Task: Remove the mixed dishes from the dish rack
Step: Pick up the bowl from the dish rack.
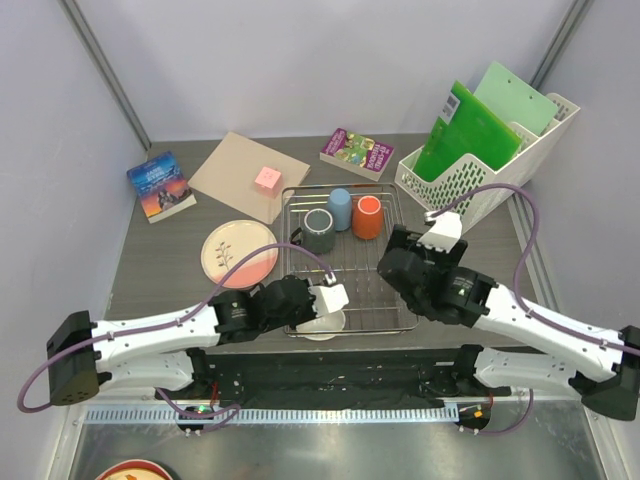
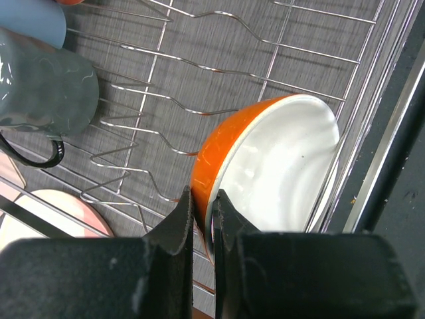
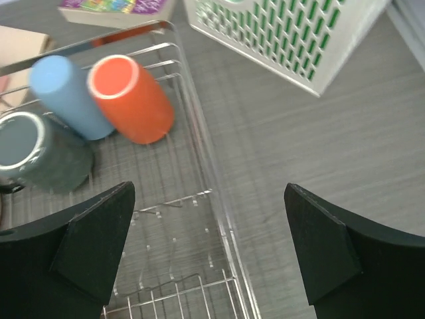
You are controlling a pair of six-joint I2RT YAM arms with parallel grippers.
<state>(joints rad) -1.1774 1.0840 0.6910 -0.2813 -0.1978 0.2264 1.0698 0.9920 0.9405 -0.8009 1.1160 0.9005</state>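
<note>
The silver wire dish rack stands mid-table. At its back are the dark grey mug, light blue cup and orange mug. The pink plate lies on the table left of the rack. My left gripper is shut on the rim of the white and orange bowl, tilted at the rack's near edge. In the left wrist view the gripper pinches the bowl. My right gripper is open and empty above the rack's right rim, near the orange mug.
A white perforated file holder with green folders stands right of the rack. Two books and a cardboard sheet with a pink cube lie at the back. The grey mug is across the rack from the bowl.
</note>
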